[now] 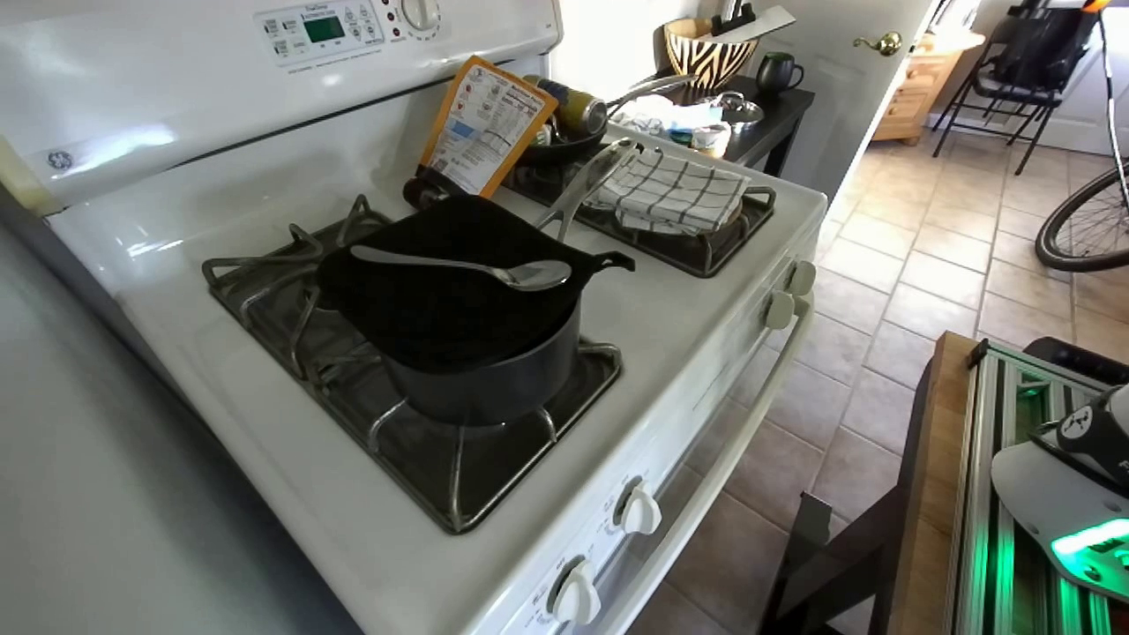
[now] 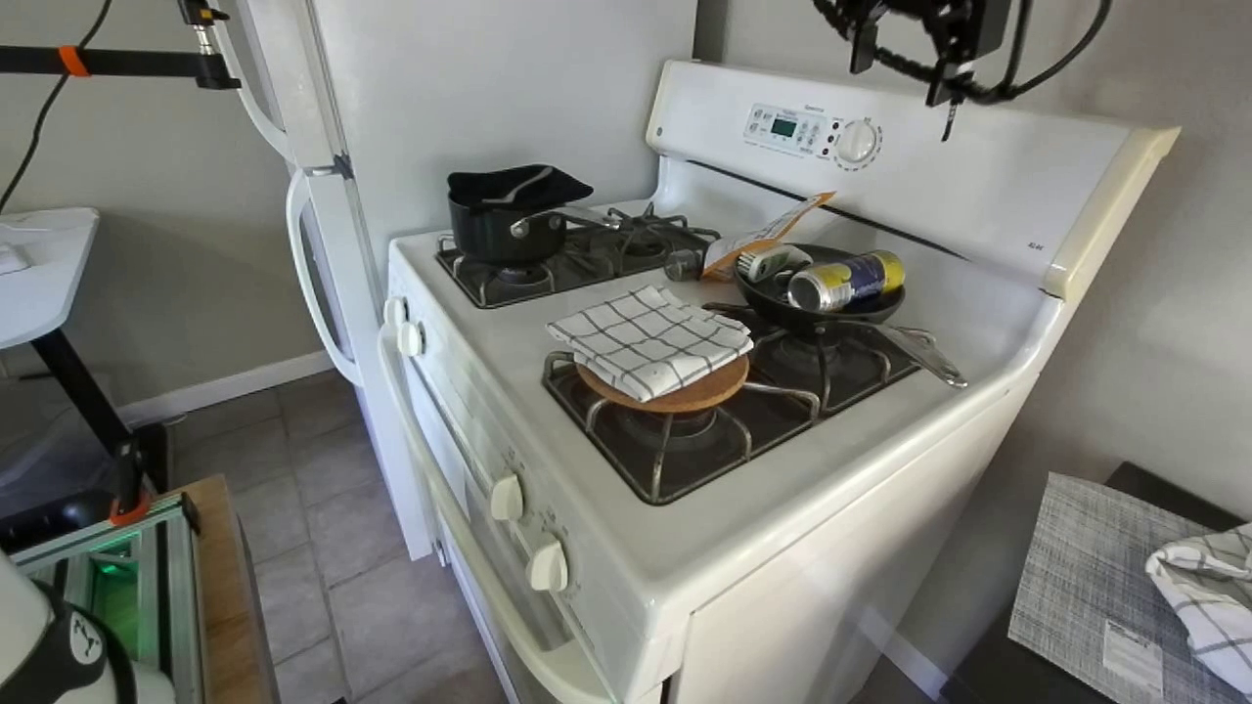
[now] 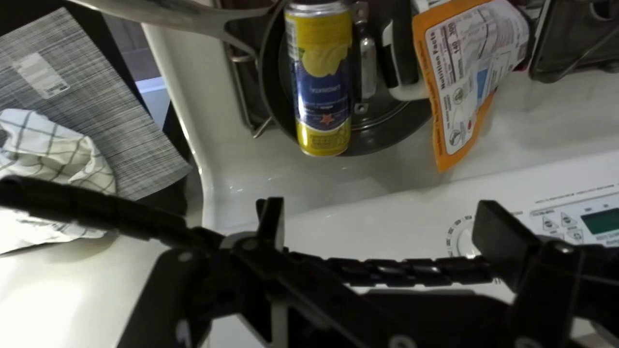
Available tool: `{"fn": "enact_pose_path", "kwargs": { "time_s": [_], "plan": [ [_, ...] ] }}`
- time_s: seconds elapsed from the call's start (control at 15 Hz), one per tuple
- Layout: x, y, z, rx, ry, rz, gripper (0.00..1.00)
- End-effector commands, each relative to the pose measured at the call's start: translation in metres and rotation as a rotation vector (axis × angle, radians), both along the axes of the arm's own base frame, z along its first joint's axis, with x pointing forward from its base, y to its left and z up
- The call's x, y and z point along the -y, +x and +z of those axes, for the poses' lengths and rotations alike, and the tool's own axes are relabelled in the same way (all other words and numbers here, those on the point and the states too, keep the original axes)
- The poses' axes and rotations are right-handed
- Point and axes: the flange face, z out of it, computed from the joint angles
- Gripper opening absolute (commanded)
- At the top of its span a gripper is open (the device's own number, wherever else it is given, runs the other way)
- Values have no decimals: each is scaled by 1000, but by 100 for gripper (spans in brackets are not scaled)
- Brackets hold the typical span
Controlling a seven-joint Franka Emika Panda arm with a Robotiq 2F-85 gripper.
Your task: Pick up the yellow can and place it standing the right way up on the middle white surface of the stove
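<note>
Pincer (image 3: pixel 379 217) spread wide, apart from yellow Limonata can (image 3: pixel 323 77).
Lying on its side across black frying pan (image 3: pixel 387 137), near orange-edged pouch (image 3: pixel 466 72).

In my wrist view I see the yellow can (image 3: pixel 323 79), banded in blue, lying on its side in a dark pan (image 3: pixel 384 140), silver-rimmed end toward twelve o'clock. In an exterior view, the glossy middle white surface (image 2: pixel 514 334) of the stove (image 2: pixel 626 548) lies at nine o'clock from it.
</note>
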Motion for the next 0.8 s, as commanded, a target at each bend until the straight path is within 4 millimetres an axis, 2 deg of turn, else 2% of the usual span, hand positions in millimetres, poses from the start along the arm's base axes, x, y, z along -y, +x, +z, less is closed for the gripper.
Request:
{"fn": "enact_pose_path", "kwargs": {
  "time_s": [0.0,0.2,0.47,0.6,0.73],
  "plan": [
    [-25,28,-51,-38,12,-32,100],
    [-26,48,-84,-12,30,-55,100],
    [-8,58,-118,-56,-19,-73,100],
    [-12,54,-116,-44,-4,-52,100],
    [-7,54,-119,-49,-7,-52,100]
  ]
}}
